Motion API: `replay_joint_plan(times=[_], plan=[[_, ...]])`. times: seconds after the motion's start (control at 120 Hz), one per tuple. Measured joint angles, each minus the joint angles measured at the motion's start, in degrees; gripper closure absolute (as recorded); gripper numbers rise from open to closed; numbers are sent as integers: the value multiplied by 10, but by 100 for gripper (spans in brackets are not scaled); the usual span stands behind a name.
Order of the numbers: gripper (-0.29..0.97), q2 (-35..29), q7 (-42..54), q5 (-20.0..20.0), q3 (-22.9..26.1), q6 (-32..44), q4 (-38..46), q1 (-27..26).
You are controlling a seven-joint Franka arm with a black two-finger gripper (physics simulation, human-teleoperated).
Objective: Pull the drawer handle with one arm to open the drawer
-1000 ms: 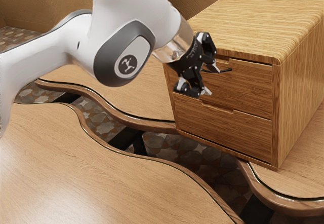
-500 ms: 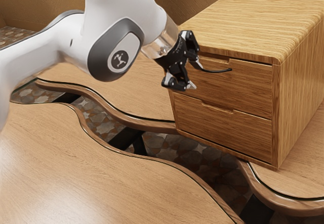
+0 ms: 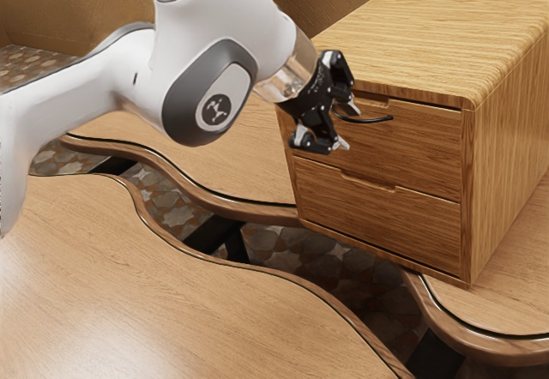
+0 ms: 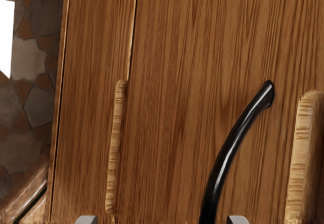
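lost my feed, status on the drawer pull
gripper open, fingers either side of handle. top drawer shut. no obstruction seen.

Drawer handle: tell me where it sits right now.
The drawer handle sits on the upper drawer front of the wooden cabinet, its end toward the exterior view's left lying between the open fingers of the gripper.

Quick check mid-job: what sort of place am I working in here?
Probably an indoor room furnished in wood, in simulation: a two-drawer wooden cabinet sits on one of several curvy-edged wooden tables, and a patterned stone-tile floor shows between them.
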State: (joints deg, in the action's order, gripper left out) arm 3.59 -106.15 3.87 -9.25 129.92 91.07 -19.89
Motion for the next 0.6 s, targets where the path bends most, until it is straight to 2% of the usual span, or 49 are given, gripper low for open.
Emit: replay_joint_plan(times=[0.25,0.6], plan=[[44,8,2,-1,1,11,1,2],[59,2,4,-1,0,2,4,1]])
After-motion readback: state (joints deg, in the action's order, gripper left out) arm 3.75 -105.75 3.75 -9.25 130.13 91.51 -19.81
